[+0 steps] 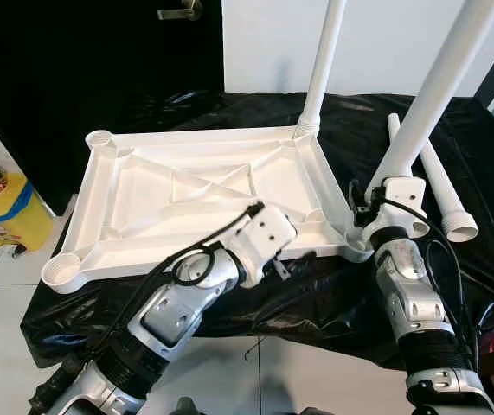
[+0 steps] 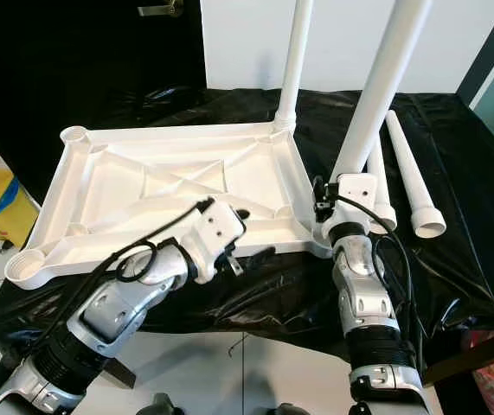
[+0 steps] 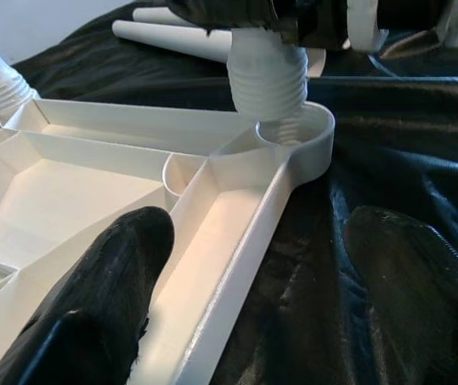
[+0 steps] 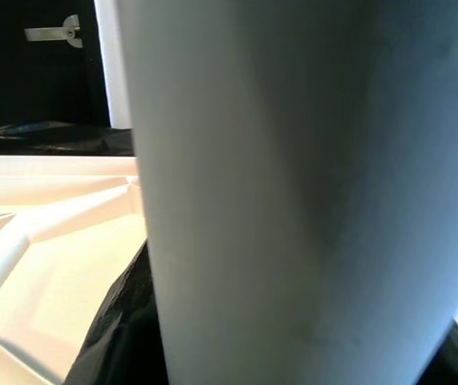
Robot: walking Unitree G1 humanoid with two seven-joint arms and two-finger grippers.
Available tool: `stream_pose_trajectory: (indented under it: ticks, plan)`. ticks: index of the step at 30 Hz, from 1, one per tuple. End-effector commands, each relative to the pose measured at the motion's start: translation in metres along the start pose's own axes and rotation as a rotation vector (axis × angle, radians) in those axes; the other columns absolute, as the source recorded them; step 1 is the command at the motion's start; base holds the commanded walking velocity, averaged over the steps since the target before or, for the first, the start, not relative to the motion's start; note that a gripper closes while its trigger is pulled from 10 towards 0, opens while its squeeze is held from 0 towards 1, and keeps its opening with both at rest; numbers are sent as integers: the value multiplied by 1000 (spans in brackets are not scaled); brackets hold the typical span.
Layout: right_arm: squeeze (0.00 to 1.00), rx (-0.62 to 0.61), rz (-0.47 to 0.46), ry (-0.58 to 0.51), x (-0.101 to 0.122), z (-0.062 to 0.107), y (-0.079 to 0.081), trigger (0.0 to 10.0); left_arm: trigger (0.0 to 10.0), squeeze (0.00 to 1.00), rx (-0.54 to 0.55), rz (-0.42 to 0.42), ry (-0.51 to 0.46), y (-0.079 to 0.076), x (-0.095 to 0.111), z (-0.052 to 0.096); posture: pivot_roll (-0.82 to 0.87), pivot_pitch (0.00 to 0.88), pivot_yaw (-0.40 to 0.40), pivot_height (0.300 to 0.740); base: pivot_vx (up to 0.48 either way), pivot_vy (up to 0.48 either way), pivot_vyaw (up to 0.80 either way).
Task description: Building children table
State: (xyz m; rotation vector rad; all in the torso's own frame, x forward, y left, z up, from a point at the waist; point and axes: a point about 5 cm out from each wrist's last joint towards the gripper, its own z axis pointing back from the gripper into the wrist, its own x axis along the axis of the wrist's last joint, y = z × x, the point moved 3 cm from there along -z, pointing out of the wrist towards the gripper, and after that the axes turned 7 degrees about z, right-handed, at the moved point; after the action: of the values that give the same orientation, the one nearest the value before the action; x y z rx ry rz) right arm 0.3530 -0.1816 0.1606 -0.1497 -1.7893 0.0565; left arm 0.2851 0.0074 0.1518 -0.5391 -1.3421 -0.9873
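a yellow bag [image 1: 4, 212] on the floor, a door handle [image 1: 180, 11] above.

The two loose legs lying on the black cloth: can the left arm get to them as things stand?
Probably not. The two loose legs lie to the robot's right, beyond the right gripper and the leg it holds at the corner socket. The left gripper straddles the tabletop rim.

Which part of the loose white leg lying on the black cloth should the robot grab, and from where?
Probably the middle of the loose leg, coming straight down from above. It lies flat on the black cloth beside the upturned tabletop, and its shaft is slim and round there, while the wide ribbed end looks harder to pinch.
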Motion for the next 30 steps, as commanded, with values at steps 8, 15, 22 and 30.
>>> stream_pose_trajectory:
  ticks: [8,15,22,30]
  plan:
    - [0,-11,10,77,-31,22,-9,10000,10000,0,-53,-38,36,-9,-6,1,9,24,-25,740,0,0,0]
    - [0,4,5,110,-42,30,-6,10000,10000,0,-69,-43,38,-11,-6,2,6,24,-19,740,0,0,0]
    - [0,66,1,109,-47,33,1,10000,10000,0,-78,-58,40,-13,-5,2,6,20,-10,740,0,0,0]
    - [0,147,16,110,-53,37,9,10000,10000,0,-83,-68,40,-12,-4,3,8,21,-6,740,0,0,0]
